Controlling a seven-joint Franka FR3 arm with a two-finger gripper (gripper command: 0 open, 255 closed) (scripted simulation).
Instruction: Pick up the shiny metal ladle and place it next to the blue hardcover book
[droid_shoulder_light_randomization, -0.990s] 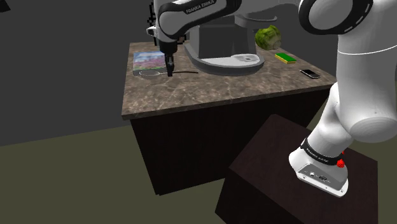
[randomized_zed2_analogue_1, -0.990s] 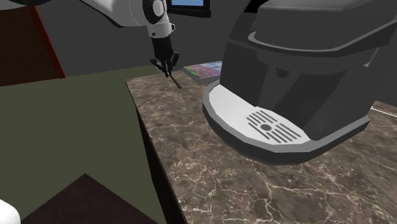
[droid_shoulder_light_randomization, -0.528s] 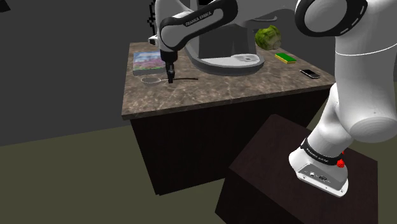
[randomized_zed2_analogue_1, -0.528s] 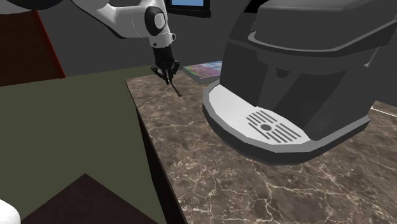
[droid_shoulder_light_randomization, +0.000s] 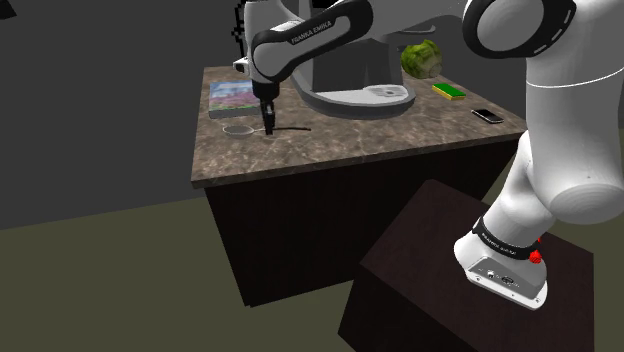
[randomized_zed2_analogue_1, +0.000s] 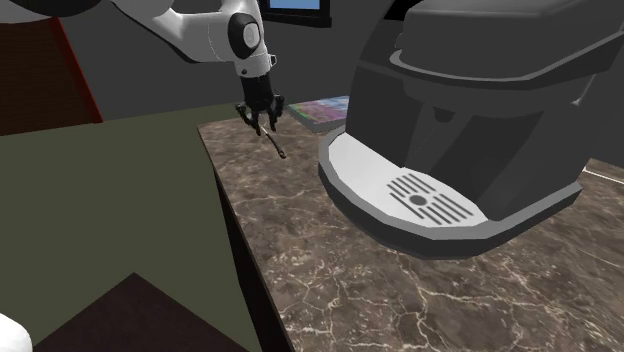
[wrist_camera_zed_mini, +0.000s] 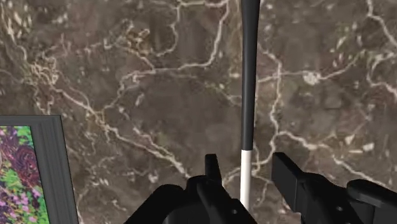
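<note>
We are looking at the gripper (droid_shoulder_light_randomization: 267, 126) hanging low over the dark, marble-patterned counter (droid_shoulder_light_randomization: 330, 150) in the upper middle of the shoulder view, with the white arm (droid_shoulder_light_randomization: 305, 35) reaching in from the right. The ladle (droid_shoulder_light_randomization: 240, 128) is lying flat on the counter directly beneath it. Its pale round bowl is sitting towards the left, and its thin dark handle is running right, past the gripper. The book (droid_shoulder_light_randomization: 232, 95), with a colourful picture on its cover, is resting just above the bowl in that frame, close to it but apart.

In the wrist view we are seeing the two black fingers (wrist_camera_zed_mini: 212, 170) standing apart, with the ladle (wrist_camera_zed_mini: 248, 95) handle passing between them. A gap is showing on each side of the handle, so the gripper (wrist_camera_zed_mini: 245, 164) is spread around it and is not clasping it. The handle is pale near the fingers and dark grey farther out. A corner of the book (wrist_camera_zed_mini: 32, 172) is showing off to one side of the gripper.

In the second exterior view the gripper (randomized_zed2_analogue_1: 262, 122) is sitting in the upper left of the frame, over the ladle (randomized_zed2_analogue_1: 279, 146) handle. The book (randomized_zed2_analogue_1: 322, 110) is lying just to its right. The big grey coffee machine (randomized_zed2_analogue_1: 480, 100) is occupying the right half.

At the upper right of the shoulder view, a coffee machine (droid_shoulder_light_randomization: 360, 95), a green cabbage (droid_shoulder_light_randomization: 421, 60), a yellow-green sponge (droid_shoulder_light_randomization: 450, 91) and a phone (droid_shoulder_light_randomization: 487, 115) are sharing the counter. The dark stand (droid_shoulder_light_randomization: 400, 300) is showing at the lower right.
</note>
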